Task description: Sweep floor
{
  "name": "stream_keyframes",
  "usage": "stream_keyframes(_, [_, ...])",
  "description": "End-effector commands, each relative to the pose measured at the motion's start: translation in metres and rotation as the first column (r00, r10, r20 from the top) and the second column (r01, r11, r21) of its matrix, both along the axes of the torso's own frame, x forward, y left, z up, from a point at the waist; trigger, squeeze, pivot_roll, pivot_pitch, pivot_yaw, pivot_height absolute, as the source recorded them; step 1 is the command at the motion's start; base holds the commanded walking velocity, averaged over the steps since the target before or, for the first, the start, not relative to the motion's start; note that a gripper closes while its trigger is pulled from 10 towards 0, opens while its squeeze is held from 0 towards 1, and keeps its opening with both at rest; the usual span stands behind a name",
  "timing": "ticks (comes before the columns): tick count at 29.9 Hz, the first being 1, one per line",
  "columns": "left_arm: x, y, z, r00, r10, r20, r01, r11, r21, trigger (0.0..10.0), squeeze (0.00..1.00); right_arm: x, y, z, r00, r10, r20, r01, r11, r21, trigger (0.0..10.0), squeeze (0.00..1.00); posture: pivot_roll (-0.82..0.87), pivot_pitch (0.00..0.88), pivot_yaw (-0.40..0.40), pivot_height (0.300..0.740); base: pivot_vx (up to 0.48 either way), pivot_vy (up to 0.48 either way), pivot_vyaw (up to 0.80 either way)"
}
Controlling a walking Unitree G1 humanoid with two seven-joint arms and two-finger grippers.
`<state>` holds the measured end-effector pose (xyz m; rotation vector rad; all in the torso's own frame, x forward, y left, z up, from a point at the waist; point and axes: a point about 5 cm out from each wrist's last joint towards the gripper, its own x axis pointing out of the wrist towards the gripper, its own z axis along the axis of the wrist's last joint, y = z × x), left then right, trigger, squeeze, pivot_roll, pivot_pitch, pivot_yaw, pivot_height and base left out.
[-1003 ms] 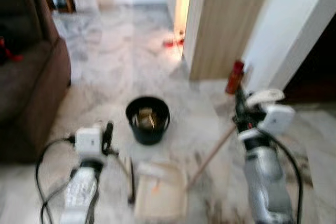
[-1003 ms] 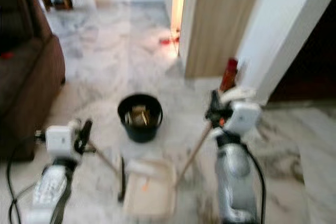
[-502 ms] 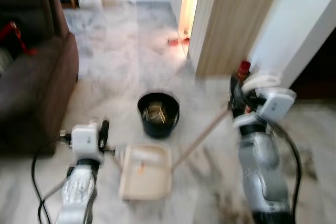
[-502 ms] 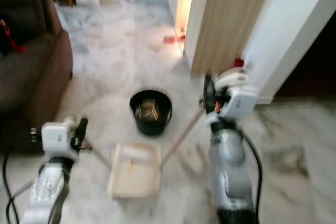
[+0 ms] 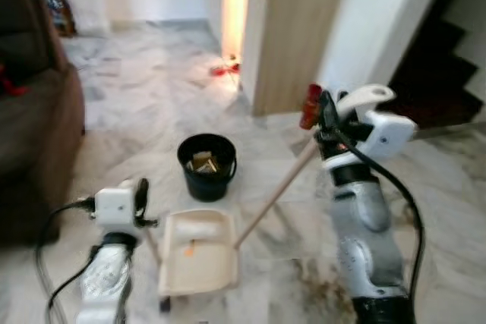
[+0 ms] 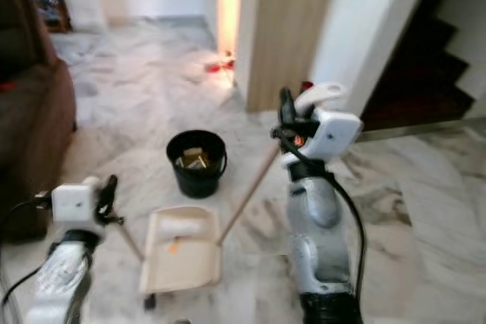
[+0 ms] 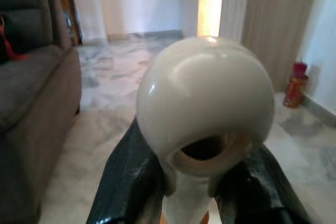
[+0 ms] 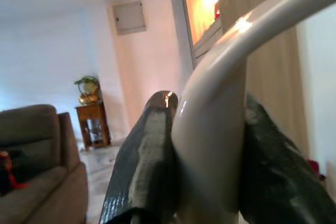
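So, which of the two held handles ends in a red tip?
Neither: the dustpan handle in the right gripper has a cream top, and the left gripper's broom handle ends cream too.

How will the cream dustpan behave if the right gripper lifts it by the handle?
The dustpan looks like thin plastic, so probably light and stiff. The right gripper holds its long handle far from the tray, so it may swing. The small orange scrap could slide off if tilted.

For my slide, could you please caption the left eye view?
Robot holds a dustpan in its right tool beside a black bucket.
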<state>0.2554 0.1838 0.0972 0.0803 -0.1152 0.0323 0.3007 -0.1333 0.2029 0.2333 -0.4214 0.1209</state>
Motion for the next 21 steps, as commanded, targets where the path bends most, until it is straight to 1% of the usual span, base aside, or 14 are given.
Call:
stream_keyframes(1, [0.0042,0.0016,0.0094,1.000,-0.002,0.030,0.001,1.000,0.025,10.0,0.00,-0.0015,0.0062,0.0084,0.999,0.032,0.033,-0.034,0.998,0.051,10.0,0.00,0.05,0.000,-0.022,0.740,0.000,0.000,0.00])
stream_keyframes(8, [0.0045,0.0030,0.0092,1.000,0.001,0.031,-0.002,1.000,0.027,10.0,0.00,-0.0020,0.0071,0.0061,0.999,0.038,0.024,-0.039,0.997,0.072,10.0,0.00,0.05,0.000,-0.021,0.740,0.000,0.000,0.00])
stream_keyframes(16, [0.0041,0.0035,0.0095,0.999,0.007,0.032,-0.008,0.999,0.031,10.0,0.00,-0.0023,0.0096,0.0088,0.998,0.054,0.037,-0.056,0.997,0.051,10.0,0.00,0.05,0.000,-0.023,0.740,0.249,0.000,0.00])
stream_keyframes(21, [0.0039,0.0038,0.0094,0.999,0.013,0.032,-0.014,0.999,0.031,10.0,0.00,-0.0029,0.0116,0.0108,0.997,0.069,0.044,-0.071,0.996,0.050,10.0,0.00,0.05,0.000,-0.026,0.740,0.254,0.000,0.73])
